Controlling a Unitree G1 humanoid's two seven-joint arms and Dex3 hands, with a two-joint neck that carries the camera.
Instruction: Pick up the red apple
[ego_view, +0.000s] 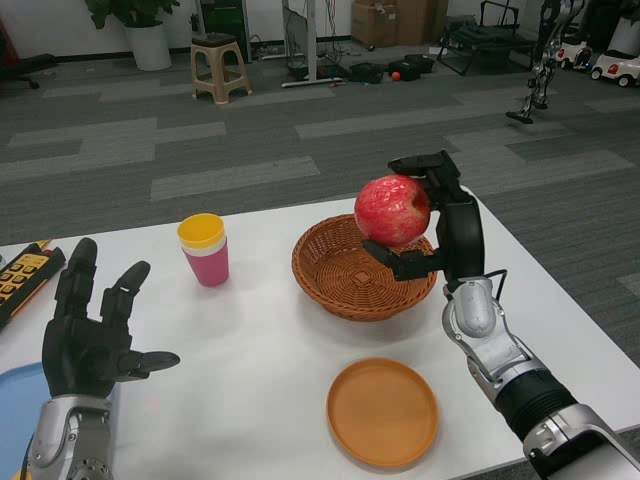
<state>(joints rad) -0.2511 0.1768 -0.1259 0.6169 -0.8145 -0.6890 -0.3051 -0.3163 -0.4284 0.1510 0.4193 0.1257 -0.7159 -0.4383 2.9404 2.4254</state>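
With the red apple (392, 210) gripped in the right hand (440, 225) above the wicker basket (345, 275), maintain even finger pressure and a level wrist, while the left hand (90, 335) waits empty, fingers spread.

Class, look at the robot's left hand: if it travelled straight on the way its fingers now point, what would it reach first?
The left hand is open, fingers pointing up and away across the table. Nothing seems to lie straight ahead; the stacked cups stand to its right, the yellow-and-black device to its left. Depth is uncertain.
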